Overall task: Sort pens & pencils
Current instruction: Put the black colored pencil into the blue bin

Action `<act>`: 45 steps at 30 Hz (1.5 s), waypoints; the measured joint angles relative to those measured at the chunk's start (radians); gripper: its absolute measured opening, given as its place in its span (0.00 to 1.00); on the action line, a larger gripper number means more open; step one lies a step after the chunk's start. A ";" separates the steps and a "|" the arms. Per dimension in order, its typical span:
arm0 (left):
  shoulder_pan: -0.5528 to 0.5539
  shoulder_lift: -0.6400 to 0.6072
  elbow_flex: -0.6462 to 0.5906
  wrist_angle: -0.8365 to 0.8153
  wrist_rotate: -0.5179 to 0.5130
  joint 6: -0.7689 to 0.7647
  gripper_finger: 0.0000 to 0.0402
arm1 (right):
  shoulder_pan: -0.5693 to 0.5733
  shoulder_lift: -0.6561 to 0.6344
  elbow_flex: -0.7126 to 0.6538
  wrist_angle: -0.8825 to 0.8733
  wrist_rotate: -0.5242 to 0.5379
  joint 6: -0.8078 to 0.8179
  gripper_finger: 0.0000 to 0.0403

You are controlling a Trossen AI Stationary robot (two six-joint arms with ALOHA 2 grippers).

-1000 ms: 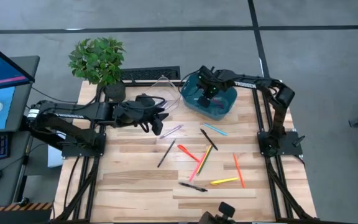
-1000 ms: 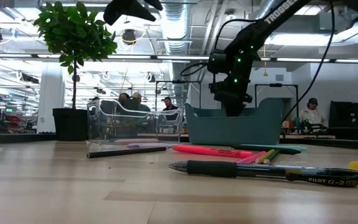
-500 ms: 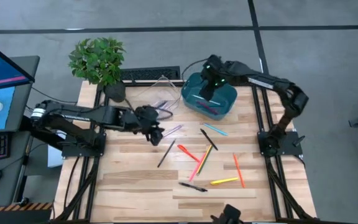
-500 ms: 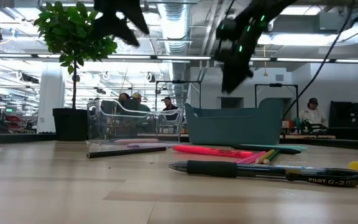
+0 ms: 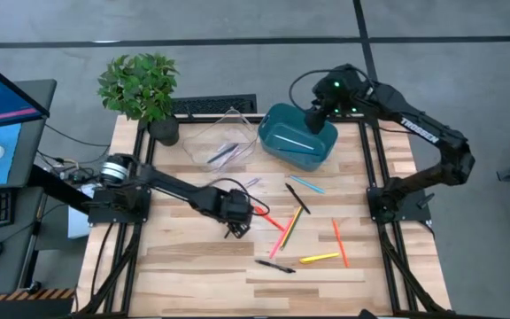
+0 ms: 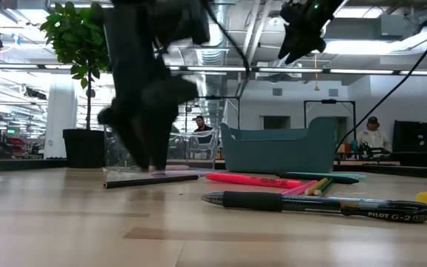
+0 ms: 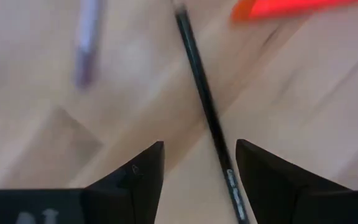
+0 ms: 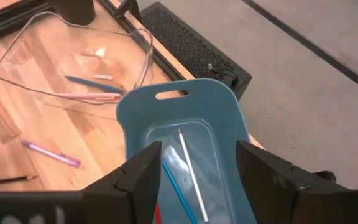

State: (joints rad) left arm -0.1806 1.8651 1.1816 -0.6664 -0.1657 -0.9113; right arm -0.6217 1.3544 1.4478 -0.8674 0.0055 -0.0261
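Your left hand [image 5: 235,221] was low over the middle of the tabletop [image 5: 184,261], fingers spread, straddling a thin black pencil [image 7: 207,118] that lay flat on the wood. The pencil ran between the two fingers [image 7: 132,177], and you could not tell whether either touched it. A purple pen [image 7: 87,43] lay just beside it on one side, and the end of a red-orange pen [image 7: 291,6] on the other.

Your right hand [image 5: 315,113] hung above the teal bin [image 5: 282,124] at the far side of the tabletop, fingers spread and holding nothing. In that bin lay a white stick [image 8: 192,174], a blue one [image 8: 178,193], and a bit of red at its edge. The clear tray [image 8: 17,56] next to the bin held a blue stick [image 8: 92,84] and a pink one [image 8: 86,96].

The rest of the pens and pencils [image 5: 295,232] were scattered loose across the middle and right of the tabletop: red, orange, yellow, teal and black ones, some crossing. A potted plant [image 5: 140,89] stood at the far left corner.
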 joint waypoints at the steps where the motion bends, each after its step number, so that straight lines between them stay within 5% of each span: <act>1: 0.000 0.026 0.000 0.007 0.019 -0.005 0.47 | 0.000 -0.004 0.000 -0.003 0.000 0.000 0.55; 11: 0.003 0.083 0.007 -0.001 0.028 -0.044 0.43 | 0.012 0.001 -0.001 -0.059 -0.004 0.002 0.55; 19: 0.009 0.089 0.008 -0.031 0.056 -0.014 0.04 | 0.048 0.001 -0.001 -0.060 -0.005 0.003 0.55; 29: -0.003 0.018 -0.008 -0.001 0.027 -0.029 0.01 | 0.091 -0.026 -0.002 -0.046 -0.009 0.037 0.55; 45: -0.024 -0.368 -0.003 0.219 -0.232 0.016 0.01 | 0.232 -0.272 -0.001 0.122 -0.061 0.180 0.55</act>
State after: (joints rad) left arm -0.2043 1.4970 1.1787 -0.4469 -0.3977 -0.8949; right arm -0.3902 1.0827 1.4464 -0.7456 -0.0555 0.1541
